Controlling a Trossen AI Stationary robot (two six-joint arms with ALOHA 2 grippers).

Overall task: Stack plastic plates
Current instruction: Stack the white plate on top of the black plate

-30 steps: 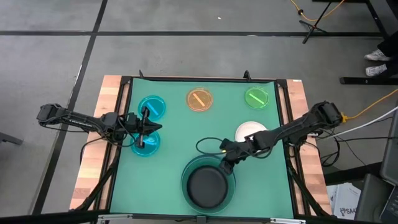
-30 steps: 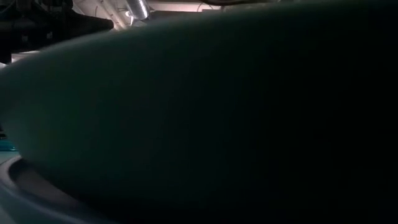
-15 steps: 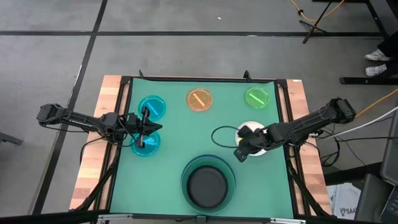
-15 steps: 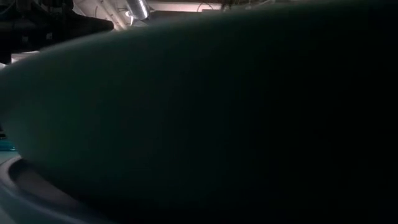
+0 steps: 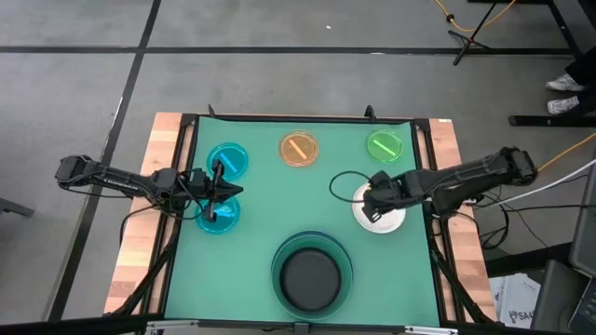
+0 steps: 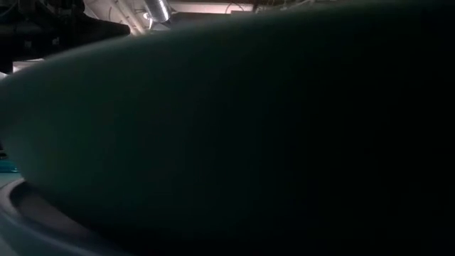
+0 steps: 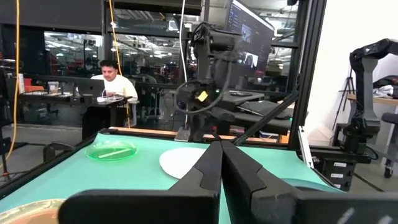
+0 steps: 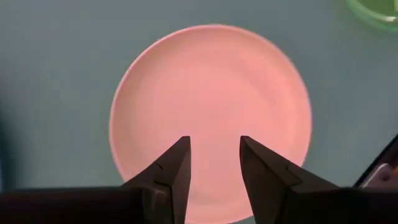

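Observation:
A white plate [image 5: 391, 221] lies flat on the green mat toward the right edge. My right gripper [image 5: 372, 206] hangs over it, open and pointing down. In the right wrist view its fingers [image 8: 176, 163] stand above the plate's [image 8: 211, 87] near part. Near the front edge a black plate [image 5: 311, 278] sits inside a dark green plate [image 5: 282, 251]; a blue plate's rim shows under them. Along the far side lie an orange plate [image 5: 299, 149] and a light green plate [image 5: 384, 145]. My left gripper [image 5: 215, 192] is shut, between two cyan plates [image 5: 229, 158] [image 5: 223, 216].
The dark green plate's wall [image 6: 249, 128] fills the low view. Wooden rails [image 5: 169, 167] run along the mat's left and right sides. A black cable [image 5: 343, 177] loops beside my right gripper. A person [image 7: 112, 78] sits at a desk beyond the table. Open mat lies at the centre.
My right gripper has moved from the rim of the stack at the near edge toward the far right, and now stands over the white plate. The stack has stayed where it was.

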